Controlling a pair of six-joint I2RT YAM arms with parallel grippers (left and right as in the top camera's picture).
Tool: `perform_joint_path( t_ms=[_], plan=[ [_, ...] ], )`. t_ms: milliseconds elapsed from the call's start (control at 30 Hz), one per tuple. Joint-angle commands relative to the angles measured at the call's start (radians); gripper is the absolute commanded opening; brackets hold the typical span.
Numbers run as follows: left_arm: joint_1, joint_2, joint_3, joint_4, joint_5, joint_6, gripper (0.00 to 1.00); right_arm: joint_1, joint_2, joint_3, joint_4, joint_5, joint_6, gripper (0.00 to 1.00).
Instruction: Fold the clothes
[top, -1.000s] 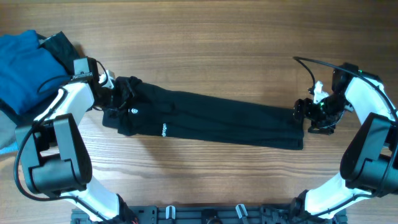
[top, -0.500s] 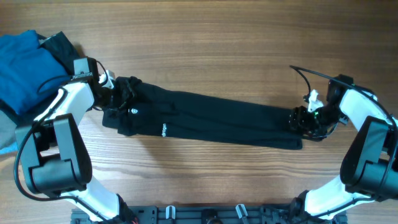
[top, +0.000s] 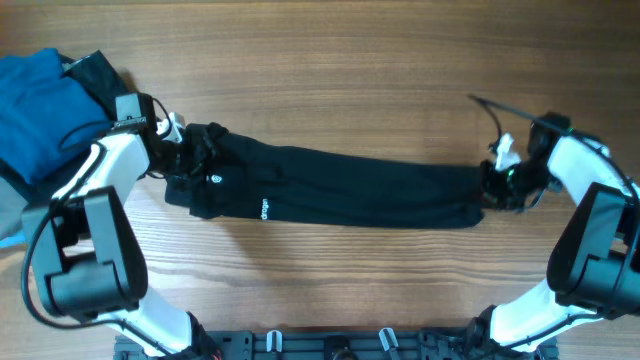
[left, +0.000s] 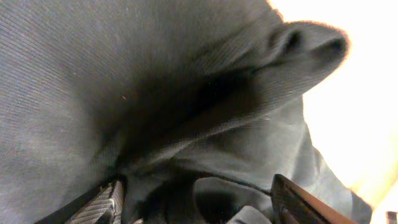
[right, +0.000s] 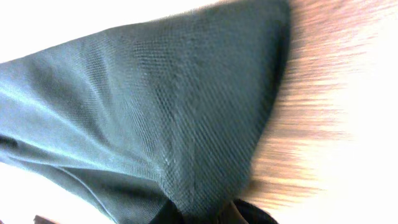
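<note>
The clothes (top: 340, 190) lie as a long black band across the table, with a white logo (top: 217, 179) and white lettering (top: 264, 209) near the left end. My left gripper (top: 185, 155) sits at the bunched left end. In the left wrist view its fingers (left: 102, 205) stand wide apart, with loose folds of the clothes (left: 155, 93) between them. My right gripper (top: 492, 185) is at the right end, shut on the fabric. In the right wrist view a corner of the clothes (right: 155, 106) runs pinched into the right gripper (right: 208, 214).
A bright blue folded garment (top: 40, 110) with a plain black cloth (top: 95, 72) beside it lies at the far left, close behind my left arm. A thin cable (top: 490, 105) loops above the right wrist. The wooden table (top: 350, 80) extends behind the clothes.
My right gripper has moved in onto the right end of the clothes and shut on it. The left arm has hardly moved.
</note>
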Motion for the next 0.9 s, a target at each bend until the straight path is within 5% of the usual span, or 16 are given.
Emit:
perform_joint_path(
  t_ms=[0,333,867],
  plan=[
    [0.002,-0.121,0.019,-0.005,0.005,0.015,0.8,-0.002,0.009,0.187,-0.066,0.205,0.076,0.04],
    [0.002,-0.15,0.019,-0.112,-0.036,0.016,0.82,0.054,0.009,0.349,-0.196,0.277,0.074,0.04],
    [0.002,-0.15,0.019,-0.152,-0.044,0.031,0.82,0.503,0.01,0.336,-0.117,0.217,0.335,0.04]
  ],
)
